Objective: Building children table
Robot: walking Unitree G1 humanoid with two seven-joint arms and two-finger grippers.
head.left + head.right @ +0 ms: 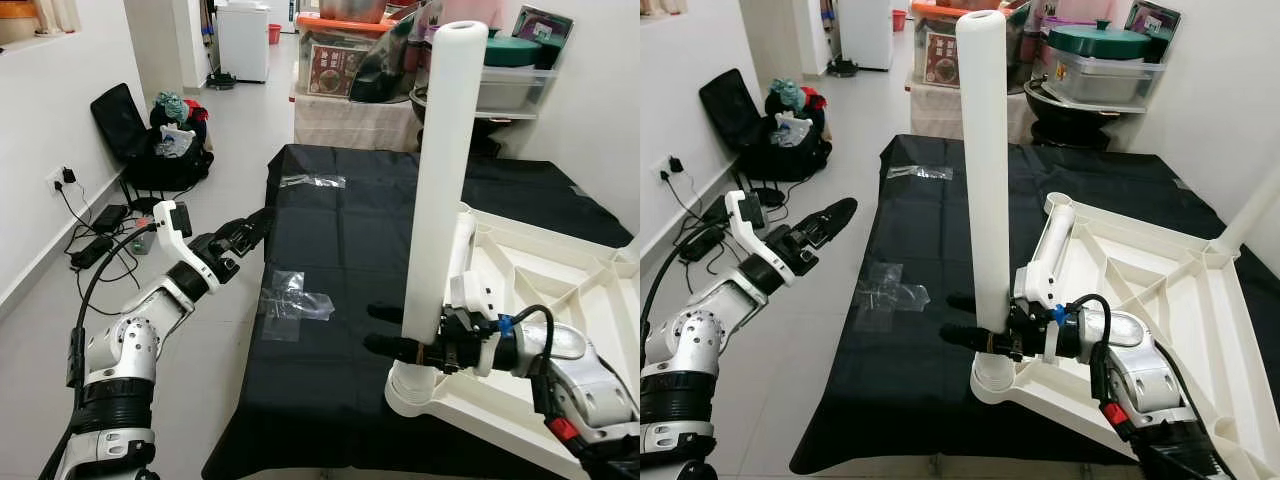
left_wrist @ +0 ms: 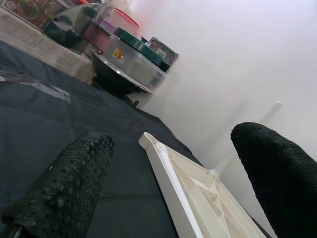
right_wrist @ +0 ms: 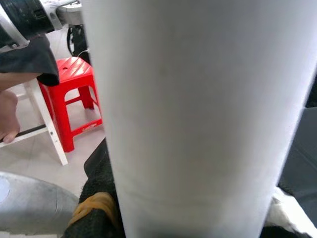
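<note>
Right claw (image 1: 962, 318) is clamping the white leg (image 1: 983, 180) upright in the near corner socket of the upturned tabletop (image 1: 1160, 300); left claw (image 1: 243, 231) is hanging open well off to the left, remaining legs apparently pending.

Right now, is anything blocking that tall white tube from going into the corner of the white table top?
Nothing visible does. The right hand holds the white leg upright, its lower end already in the corner socket of the upturned table top. The left hand hovers apart, off to the side.
</note>
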